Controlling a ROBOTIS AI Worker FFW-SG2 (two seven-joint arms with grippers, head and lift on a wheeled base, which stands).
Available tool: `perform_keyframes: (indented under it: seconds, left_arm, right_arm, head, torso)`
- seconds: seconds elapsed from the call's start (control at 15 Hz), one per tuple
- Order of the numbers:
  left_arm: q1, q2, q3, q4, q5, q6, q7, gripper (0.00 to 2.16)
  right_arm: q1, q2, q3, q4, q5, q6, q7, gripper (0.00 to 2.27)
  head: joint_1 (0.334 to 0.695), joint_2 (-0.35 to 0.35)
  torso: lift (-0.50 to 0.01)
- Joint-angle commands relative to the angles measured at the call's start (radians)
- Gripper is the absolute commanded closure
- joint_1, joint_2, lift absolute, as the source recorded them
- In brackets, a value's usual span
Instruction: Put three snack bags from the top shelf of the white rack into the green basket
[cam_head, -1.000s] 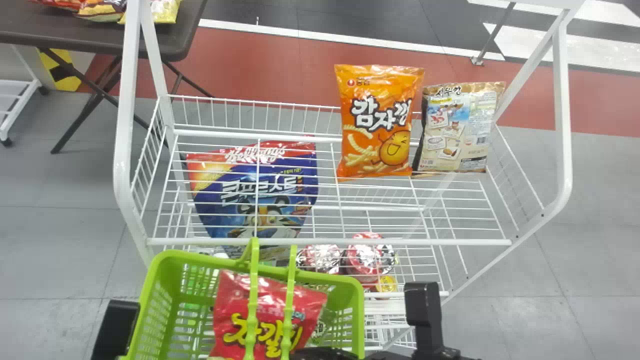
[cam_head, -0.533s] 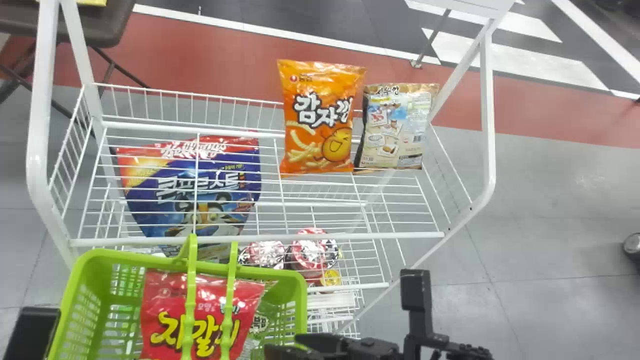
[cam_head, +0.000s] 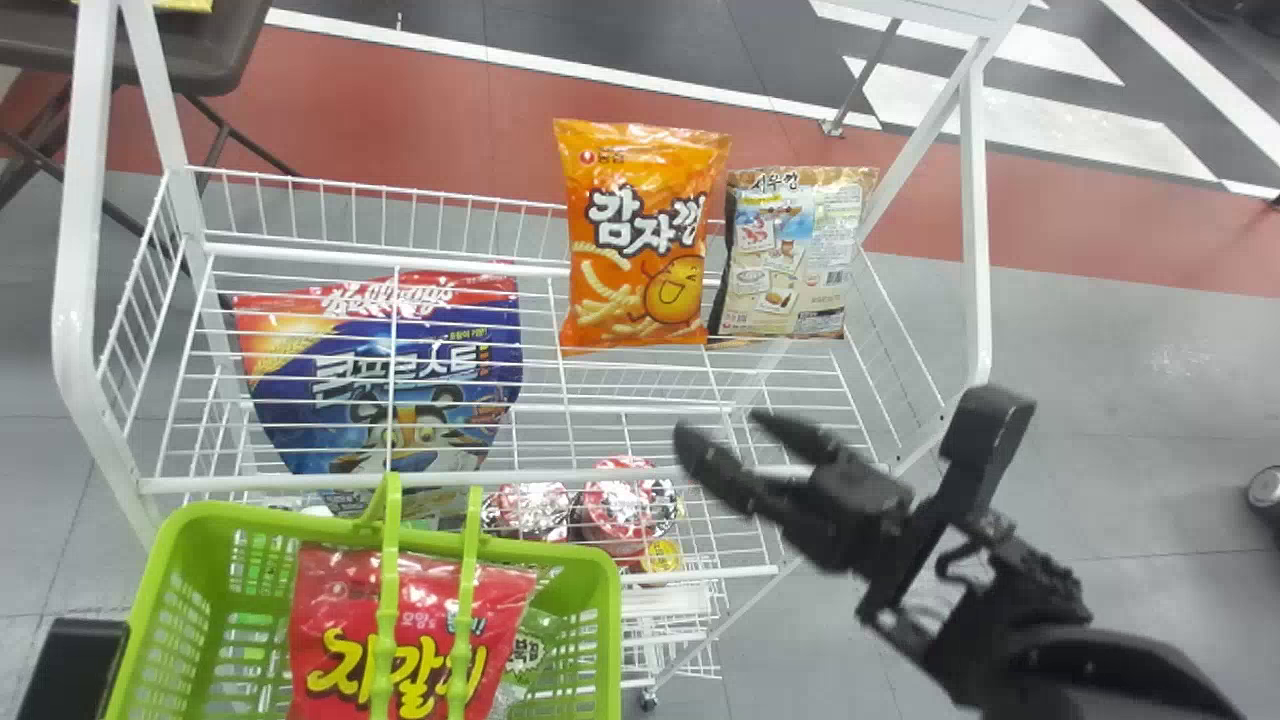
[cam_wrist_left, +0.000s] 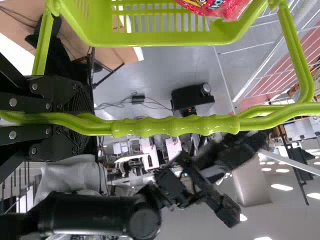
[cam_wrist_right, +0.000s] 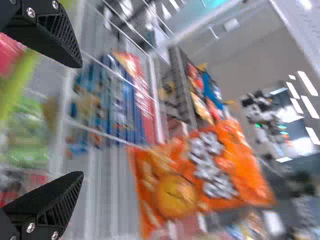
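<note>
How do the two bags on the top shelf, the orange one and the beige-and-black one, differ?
The orange bag shows big lettering and a cartoon face; the beige-and-black bag shows small pictures and a barcode. The orange bag looks taller than the beige-and-black bag. Both stand upright on the top shelf.
</note>
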Motion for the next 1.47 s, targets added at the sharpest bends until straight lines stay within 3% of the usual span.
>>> perform_keyframes:
  seconds: [0.0, 0.13, 0.4, 1.07, 1.2, 1.27, 1.33, 1.4]
  left_arm:
    - [0.001, 0.0, 0.0, 0.0, 0.0, 0.007, 0.0, 2.14]
    - [0.001, 0.003, 0.0, 0.0, 0.0, 0.007, 0.0, 2.14]
    - [-0.006, 0.006, 0.003, 0.002, 0.0, 0.007, 0.0, 2.14]
    - [-0.038, 0.006, -0.011, 0.023, -0.009, 0.007, 0.008, 2.14]
    - [-0.052, 0.008, -0.016, 0.031, -0.006, 0.007, 0.003, 2.14]
    - [-0.053, 0.008, -0.016, 0.031, -0.005, 0.007, 0.003, 2.14]
    - [-0.055, 0.008, -0.016, 0.031, -0.005, 0.007, 0.003, 2.14]
    - [-0.056, 0.008, -0.016, 0.031, -0.008, 0.007, 0.003, 2.14]
  right_arm:
    - [-0.106, 0.001, 0.0, 0.154, 0.08, -0.368, -0.065, 0.07]
    - [-0.223, 0.001, 0.0, 0.289, 0.168, -0.506, -0.123, 0.09]
    - [-0.405, -0.01, -0.053, 0.52, 0.272, -0.539, -0.191, 0.09]
    - [-0.634, -0.093, -0.079, 0.924, 0.342, -0.598, -0.171, 0.1]
    - [-0.638, -0.108, -0.079, 0.948, 0.347, -0.573, -0.168, 0.22]
    - [-0.638, -0.117, -0.081, 0.953, 0.347, -0.549, -0.137, 0.63]
    - [-0.638, -0.119, -0.081, 0.951, 0.344, -0.527, -0.119, 1.41]
    - [-0.629, -0.119, -0.079, 0.944, 0.336, -0.49, -0.108, 1.92]
  head:
    - [0.695, -0.35]
    - [0.695, -0.35]
    - [0.695, -0.35]
    - [0.695, -0.35]
    - [0.695, -0.35]
    - [0.695, -0.35]
    - [0.695, -0.35]
    - [0.695, -0.35]
  torso:
    - [0.0]
    - [0.0]
    - [0.0]
    - [0.0]
    - [0.0]
    - [0.0]
    - [0.0]
    - [0.0]
